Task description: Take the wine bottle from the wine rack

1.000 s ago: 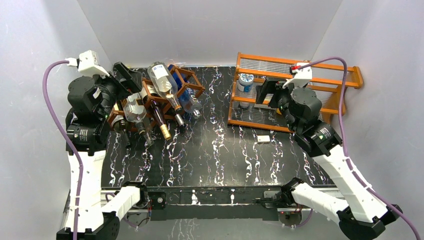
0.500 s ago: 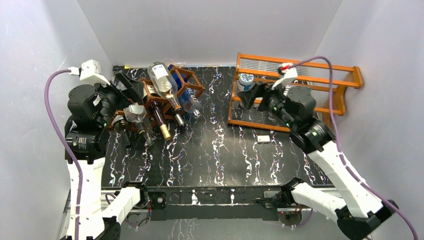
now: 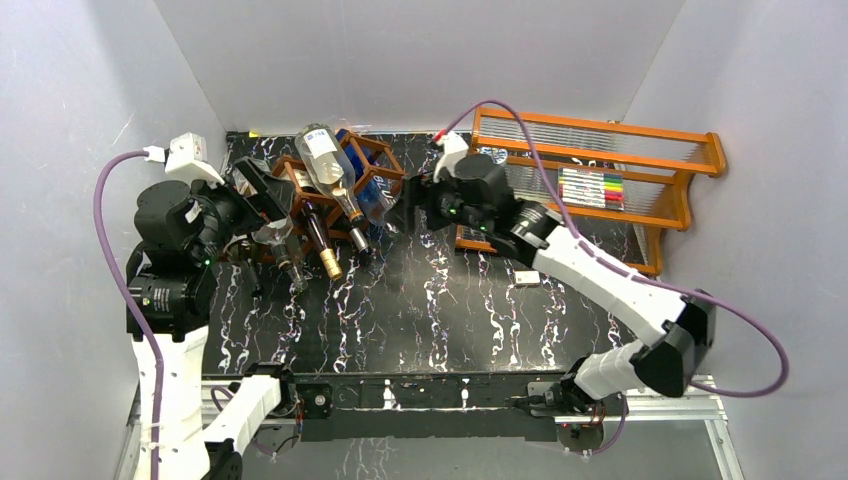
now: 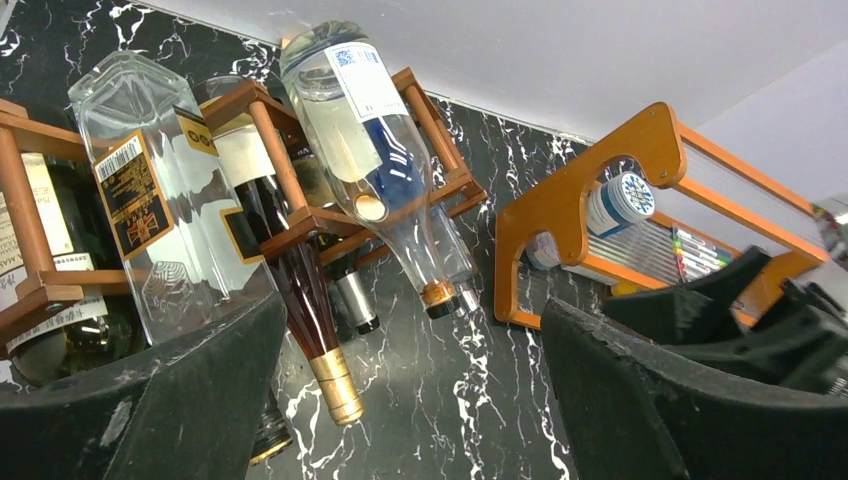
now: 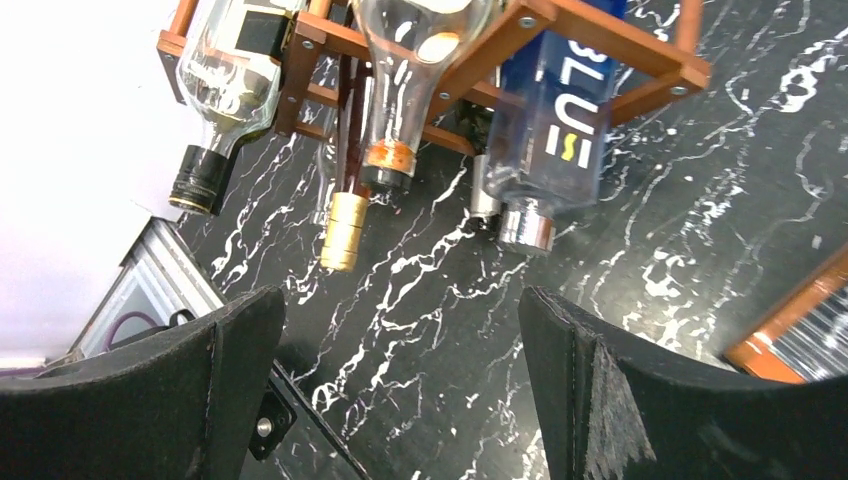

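Right arm's been swinging over from the orange shelf unit (image 4: pixel 560 200) to the bottle side, and the left arm's been nudging in closer too. Both are hovering with nothing in them: the right gripper (image 5: pixel 400 320) is standing wide open, and the left gripper (image 4: pixel 415 320) is doing the same.

Right under the right gripper, bare counter (image 5: pixel 600 250) is showing. A bit further ahead the bottle necks are poking out toward it. The wine bottle (image 5: pixel 343 190), the dark one with the gold foil cap, is lying ahead and slightly left of the right gripper. Its neck is sloping down out of the wine rack (image 5: pixel 620 45), just beside a clear bottle (image 5: pixel 395 90), with a blue bottle (image 5: pixel 555 110) off to the right.

I'm reading this as the reach-in step, with the grab not started yet. The next move is looking like lining a gripper up around that gold neck without bumping the neighbours, closing on it, then pulling straight along the bottle's own axis.
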